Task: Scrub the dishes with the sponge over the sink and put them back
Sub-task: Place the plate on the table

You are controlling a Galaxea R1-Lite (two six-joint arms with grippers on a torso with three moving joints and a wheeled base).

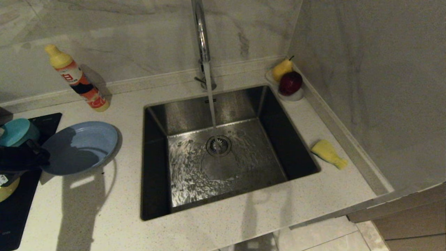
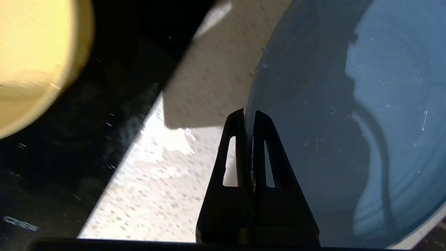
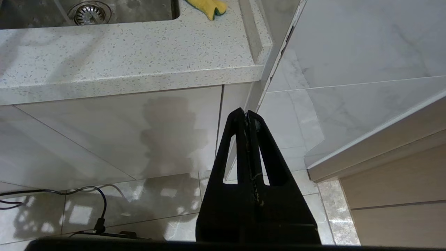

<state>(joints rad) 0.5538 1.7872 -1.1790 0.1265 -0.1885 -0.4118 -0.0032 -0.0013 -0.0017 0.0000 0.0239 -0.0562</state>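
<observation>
My left gripper (image 2: 248, 113) is shut on the rim of the light-blue plate (image 2: 331, 122), at the left of the counter. The plate (image 1: 82, 146) looks raised a little, with its shadow on the counter beneath it. Behind my left gripper (image 1: 42, 157) sits the teal bowl (image 1: 15, 131). The pale yellow bowl (image 1: 6, 191) peeks out beside the arm and also shows in the left wrist view (image 2: 35, 62). The sponge (image 1: 329, 154) lies on the counter right of the sink (image 1: 156, 167). My right gripper (image 3: 246, 113) hangs shut and holding nothing, below the counter's front edge.
Water runs from the chrome tap (image 1: 202, 35) onto the drain strainer (image 1: 218, 145). A detergent bottle (image 1: 78, 80) stands at the back left. A small dish with a pear and an apple (image 1: 289, 83) sits in the back right corner. A black cooktop (image 1: 17, 216) lies at far left.
</observation>
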